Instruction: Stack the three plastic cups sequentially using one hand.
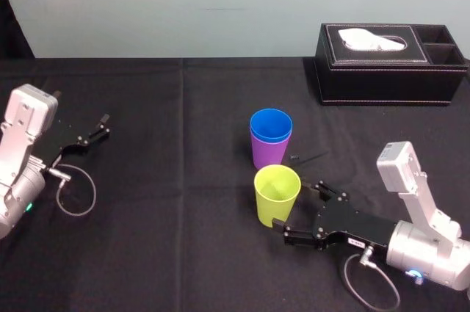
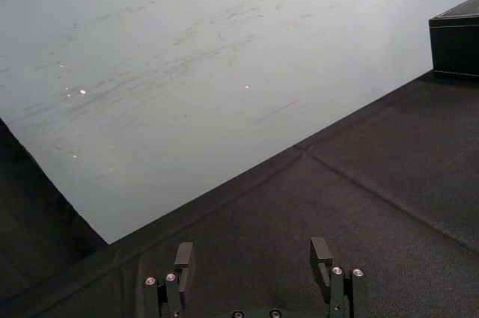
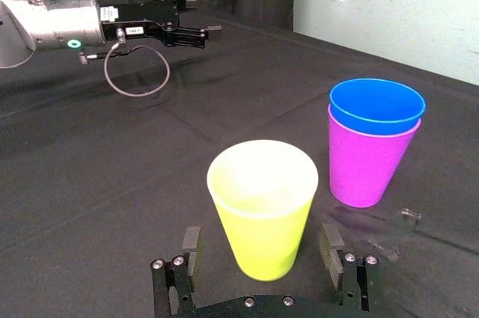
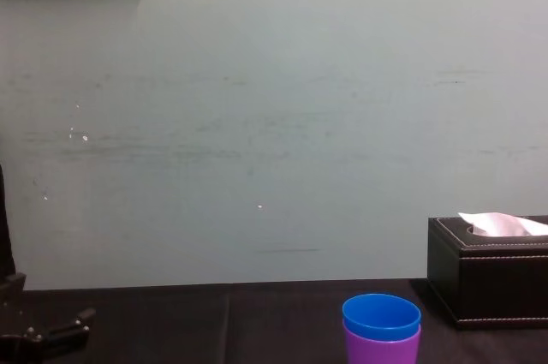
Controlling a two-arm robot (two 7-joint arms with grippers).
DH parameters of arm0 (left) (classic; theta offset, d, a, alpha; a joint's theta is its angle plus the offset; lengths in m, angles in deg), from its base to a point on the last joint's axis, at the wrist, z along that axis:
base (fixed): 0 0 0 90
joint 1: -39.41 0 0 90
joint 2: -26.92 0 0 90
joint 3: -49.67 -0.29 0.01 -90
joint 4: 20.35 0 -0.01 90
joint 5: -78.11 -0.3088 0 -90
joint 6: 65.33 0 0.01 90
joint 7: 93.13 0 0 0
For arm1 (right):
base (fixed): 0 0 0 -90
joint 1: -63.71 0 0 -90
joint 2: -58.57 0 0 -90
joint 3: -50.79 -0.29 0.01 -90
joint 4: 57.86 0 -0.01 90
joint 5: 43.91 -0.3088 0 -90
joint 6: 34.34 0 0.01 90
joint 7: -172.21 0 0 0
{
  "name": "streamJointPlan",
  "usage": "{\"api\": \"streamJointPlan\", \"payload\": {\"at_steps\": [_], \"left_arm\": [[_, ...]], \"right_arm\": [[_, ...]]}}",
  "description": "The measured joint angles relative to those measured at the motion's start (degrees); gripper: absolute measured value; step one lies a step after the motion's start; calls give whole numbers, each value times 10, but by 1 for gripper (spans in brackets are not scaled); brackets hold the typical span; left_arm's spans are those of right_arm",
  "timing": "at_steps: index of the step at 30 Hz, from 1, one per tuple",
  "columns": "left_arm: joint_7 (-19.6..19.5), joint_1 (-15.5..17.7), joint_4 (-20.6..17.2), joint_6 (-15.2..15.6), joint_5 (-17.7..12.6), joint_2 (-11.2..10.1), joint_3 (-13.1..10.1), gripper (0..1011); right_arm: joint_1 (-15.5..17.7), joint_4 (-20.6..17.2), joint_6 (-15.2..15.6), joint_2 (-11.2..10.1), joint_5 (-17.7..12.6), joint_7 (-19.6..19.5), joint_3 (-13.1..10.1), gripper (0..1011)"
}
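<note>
The yellow-green cup stands upright on the black table, well apart from the tissue box — to the box's left and nearer the robot. The purple cup, with the blue cup nested inside it, stands upright between that cup and the box. The right gripper lies low on the robot's side of the box, its fingers spread either side of the yellow-green cup's lower part — a gap shows at each. The left gripper is parked far to the box's left, fingers apart.
</note>
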Motion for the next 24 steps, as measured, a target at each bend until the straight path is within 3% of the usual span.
{"api": "streamJointPlan", "payload": {"at_steps": [24], "left_arm": [[0,0,0,0,0,0,0,1011]], "right_arm": [[-37,31,15,35,9,-13,19,1003]]}}
